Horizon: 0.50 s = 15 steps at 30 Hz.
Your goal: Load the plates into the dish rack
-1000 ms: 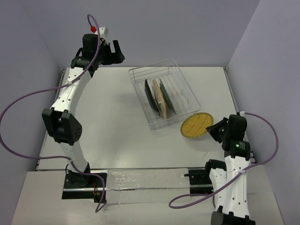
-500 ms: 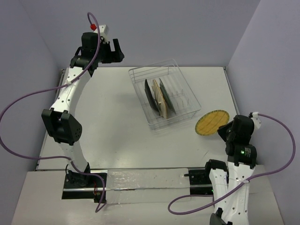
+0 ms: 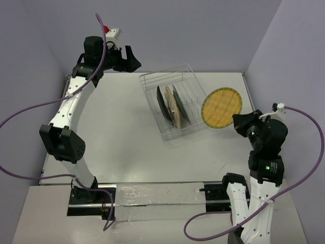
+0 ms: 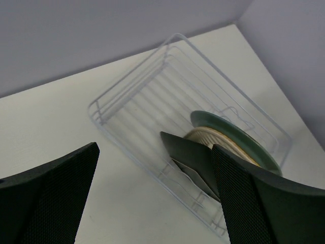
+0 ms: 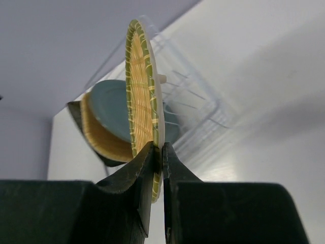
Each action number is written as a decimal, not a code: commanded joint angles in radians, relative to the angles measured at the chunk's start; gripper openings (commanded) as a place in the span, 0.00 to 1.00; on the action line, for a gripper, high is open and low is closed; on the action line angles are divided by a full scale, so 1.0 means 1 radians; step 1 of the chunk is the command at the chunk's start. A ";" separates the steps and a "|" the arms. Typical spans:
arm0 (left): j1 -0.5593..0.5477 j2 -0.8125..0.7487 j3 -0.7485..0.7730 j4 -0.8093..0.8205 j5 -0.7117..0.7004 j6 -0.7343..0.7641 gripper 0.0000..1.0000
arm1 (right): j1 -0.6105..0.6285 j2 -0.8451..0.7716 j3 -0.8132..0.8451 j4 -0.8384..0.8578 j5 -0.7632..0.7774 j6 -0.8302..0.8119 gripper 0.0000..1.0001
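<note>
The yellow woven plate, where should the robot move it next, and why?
Probably carry the round woven plate, pinched by its rim in the right gripper, a little left over the dish rack, toward the free tines beside the grey-blue plate. It hangs at the rack's right side.

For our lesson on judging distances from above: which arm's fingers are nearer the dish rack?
Left. The right fingers pinch the round woven plate a little farther from the dish rack, at its right side. The left fingers hang open, just beyond its far-left corner.
</note>
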 commanded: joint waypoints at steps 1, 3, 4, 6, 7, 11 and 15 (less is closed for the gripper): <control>-0.029 -0.099 -0.065 0.094 0.280 0.051 0.99 | 0.005 0.040 -0.007 0.320 -0.269 0.019 0.00; -0.071 -0.123 -0.091 0.107 0.320 0.063 0.99 | 0.005 0.072 -0.032 0.382 -0.339 0.045 0.00; -0.096 -0.131 -0.101 0.109 0.326 0.069 0.99 | 0.005 0.085 -0.044 0.426 -0.380 0.067 0.00; -0.138 -0.132 -0.111 0.119 0.338 0.067 0.99 | 0.008 0.102 -0.065 0.549 -0.443 0.126 0.00; -0.153 -0.128 -0.113 0.120 0.343 0.066 0.99 | 0.009 0.108 -0.073 0.569 -0.464 0.137 0.00; -0.197 -0.091 -0.138 0.191 0.503 -0.032 0.99 | 0.027 0.147 -0.104 0.713 -0.532 0.209 0.00; -0.230 -0.060 -0.156 0.270 0.585 -0.089 0.99 | 0.036 0.173 -0.129 0.796 -0.570 0.255 0.00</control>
